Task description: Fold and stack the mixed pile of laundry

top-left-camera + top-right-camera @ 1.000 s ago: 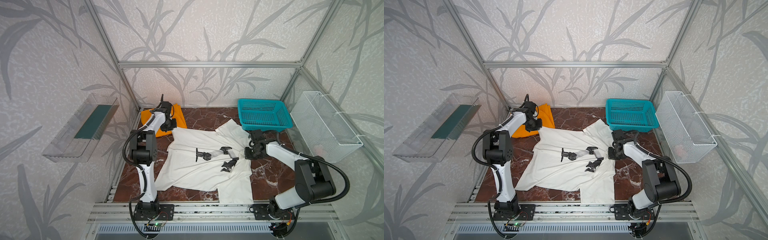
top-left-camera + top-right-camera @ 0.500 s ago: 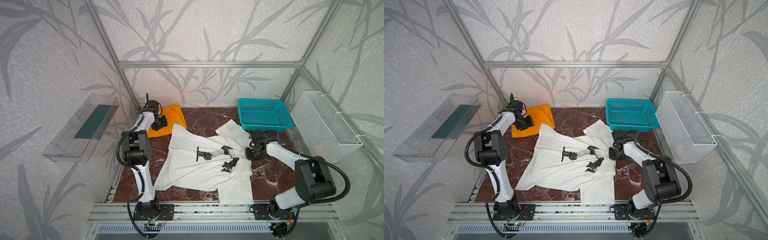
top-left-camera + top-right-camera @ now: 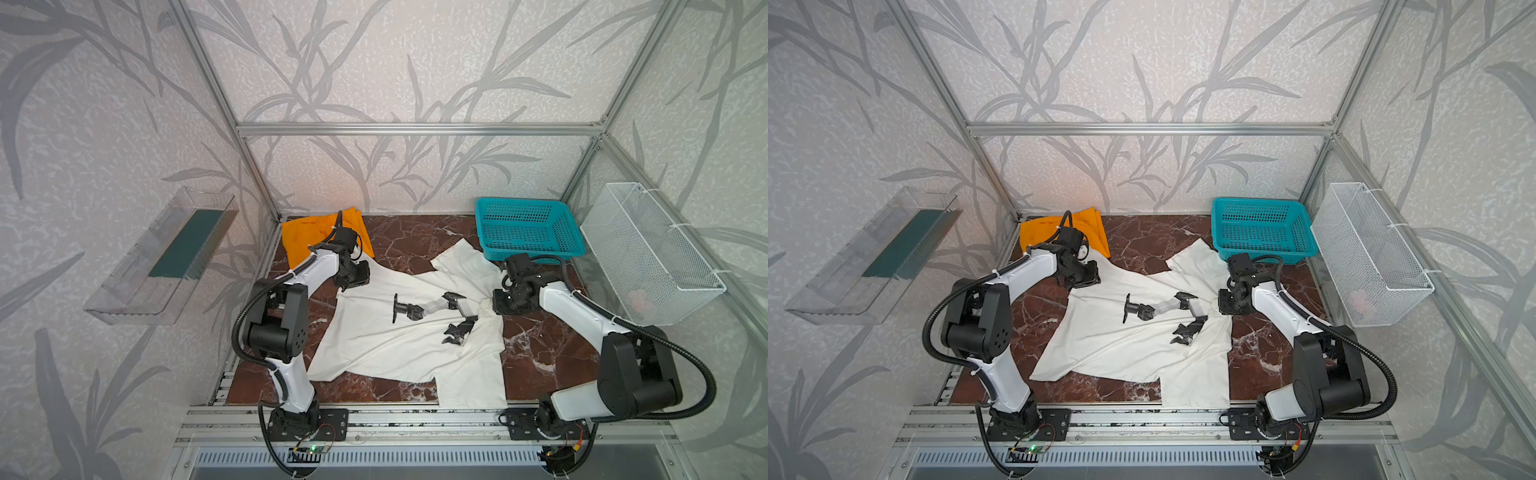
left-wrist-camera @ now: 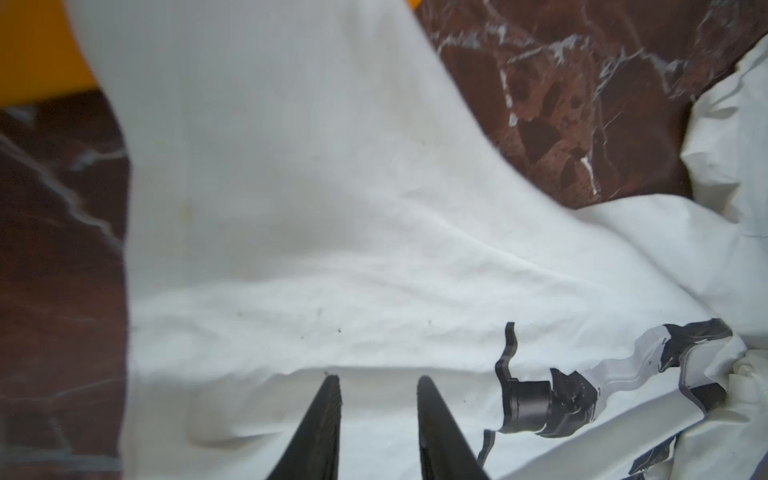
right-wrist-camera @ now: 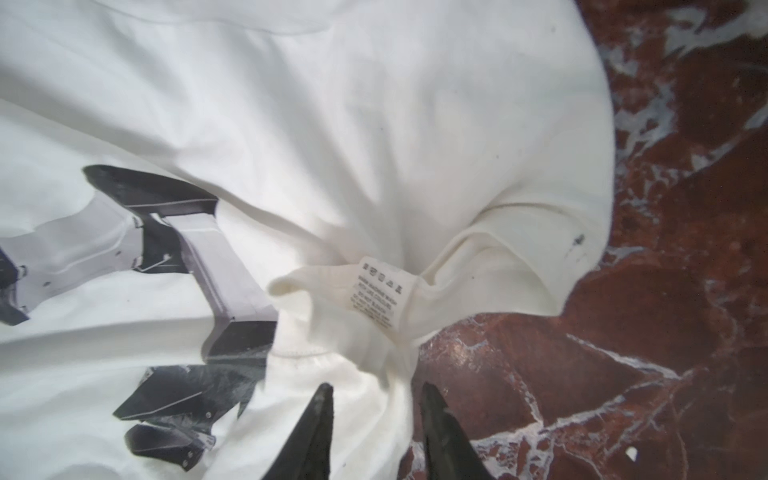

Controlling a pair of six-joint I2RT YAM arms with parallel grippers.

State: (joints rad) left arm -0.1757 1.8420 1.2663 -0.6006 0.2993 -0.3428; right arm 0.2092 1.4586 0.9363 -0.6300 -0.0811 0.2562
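White-shelled, black-jointed left arm (image 3: pixel 316 270) and right arm (image 3: pixel 582 311) are carrying ribbed black cables (image 3: pixel 708 374) at nine and three o'clock.

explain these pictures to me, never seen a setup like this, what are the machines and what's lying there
These are two white robot arms bolted to the front edge of a marbled table. Each ends in a two-finger gripper. Two pictures look down on the whole booth from side-by-side cameras overhead, so they nearly match. The other two come from cameras on the arms' wrists, looking out past the black fingertips.

A white shirt with a black-grey print lies spread on the table. Orange trousers sit in the far left corner, and a teal basket stands at the far right.

The left gripper and the right gripper are both low over the shirt with fingers apart. Neither holds anything.
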